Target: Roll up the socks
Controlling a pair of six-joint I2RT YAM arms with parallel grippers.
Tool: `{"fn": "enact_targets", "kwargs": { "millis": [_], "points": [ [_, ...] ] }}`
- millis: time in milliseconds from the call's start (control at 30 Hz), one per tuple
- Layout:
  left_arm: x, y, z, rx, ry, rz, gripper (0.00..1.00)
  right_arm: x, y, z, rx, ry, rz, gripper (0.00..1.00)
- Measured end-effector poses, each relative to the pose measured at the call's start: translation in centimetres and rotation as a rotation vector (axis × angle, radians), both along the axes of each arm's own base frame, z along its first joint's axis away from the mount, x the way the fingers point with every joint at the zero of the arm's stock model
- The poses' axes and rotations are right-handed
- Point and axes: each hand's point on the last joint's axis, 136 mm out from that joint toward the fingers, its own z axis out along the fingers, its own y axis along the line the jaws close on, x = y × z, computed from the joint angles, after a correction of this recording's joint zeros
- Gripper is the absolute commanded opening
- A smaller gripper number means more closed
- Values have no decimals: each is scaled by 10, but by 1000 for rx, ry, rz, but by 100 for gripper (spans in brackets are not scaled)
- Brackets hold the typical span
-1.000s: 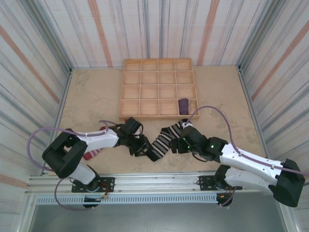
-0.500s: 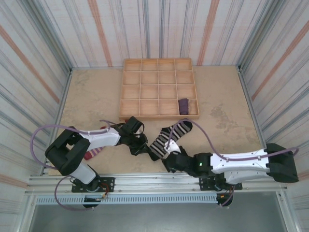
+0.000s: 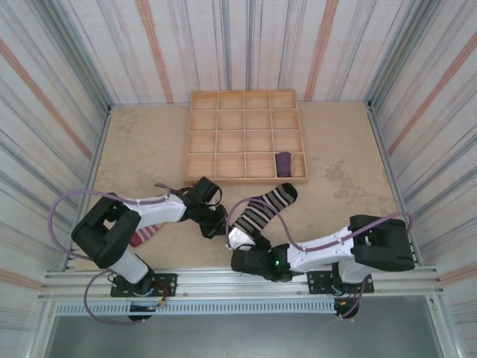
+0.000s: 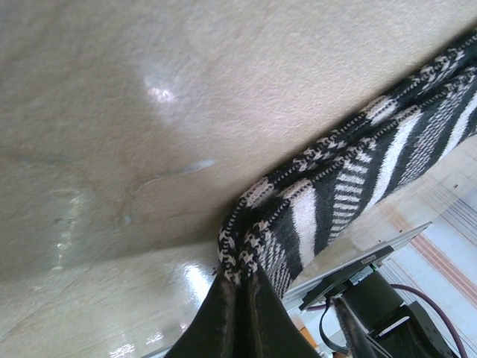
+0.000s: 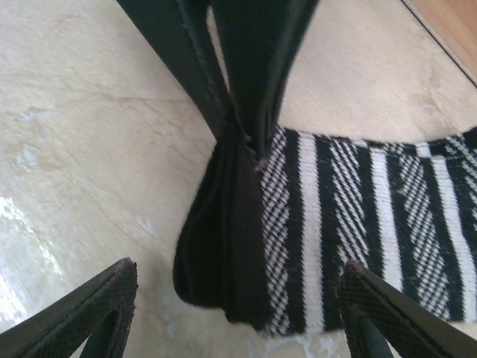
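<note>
The black-and-white striped sock (image 3: 262,210) lies flat on the table, its toe toward the tray. My left gripper (image 3: 220,225) is shut on its black cuff end; the left wrist view shows the pinch (image 4: 240,282) and the striped sock (image 4: 358,171) running away. My right gripper (image 3: 238,240) is open just short of that cuff. Its fingertips (image 5: 119,280) straddle the striped sock (image 5: 335,201), apart from it, with the left gripper's fingers (image 5: 250,67) above. The purple sock (image 3: 283,162) sits rolled in a tray compartment. The beige-and-maroon sock (image 3: 144,233) lies partly under the left arm.
The wooden compartment tray (image 3: 246,181) stands just beyond the striped sock. Striped walls enclose the table on three sides. The metal rail (image 3: 246,280) and both arm bases run along the near edge. The right arm (image 3: 328,250) stretches low across the near right.
The right arm has swung from the sock's right side down and left to the near edge, its open gripper now facing the cuff. The left gripper has closed on the cuff.
</note>
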Motion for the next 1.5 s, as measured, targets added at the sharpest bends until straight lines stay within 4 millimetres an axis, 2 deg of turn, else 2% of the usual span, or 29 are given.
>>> {"fn": "enact_targets", "kwargs": {
  "millis": [133,333,367,467,533,567,667,767,800,900,1033,1133,1300,1400,1500],
  "points": [
    [-1,-1,0,-5,8,-4,1,2,4,-1,3,-7,5,74],
    [-2,-2,1,-13,15,-8,1,14,1,-12,-29,7,-22,55],
    [-2,-2,1,-13,15,-8,1,18,0,-14,-30,13,-32,47],
    [-2,-3,1,-15,16,-9,2,25,-2,-16,-25,28,-48,13],
    [-2,-3,2,-16,16,-9,7,27,0,-16,-17,40,-50,2],
    [-2,-3,1,-15,16,-9,13,27,1,-16,-14,47,-46,0],
    [-2,-3,2,-16,13,-10,41,26,3,-18,4,97,-40,0],
    [0,-2,5,-18,-4,-9,62,31,3,-14,64,185,-56,0],
    [4,-1,7,-19,-18,-1,65,34,3,-10,101,228,-62,0],
    [13,0,18,-28,-77,0,67,45,0,-4,194,329,-107,0],
    [23,2,39,-41,-199,-1,66,49,-15,-17,259,479,-169,0],
    [29,6,51,-51,-294,15,61,49,-16,-20,332,564,-191,0],
    [25,11,49,-1,-371,-8,50,51,-16,-20,454,689,-233,0],
    [19,8,44,36,-398,-55,44,52,-18,-21,525,764,-264,0],
    [14,1,38,67,-420,-104,41,55,-17,-22,579,844,-289,0]
  ]
}}
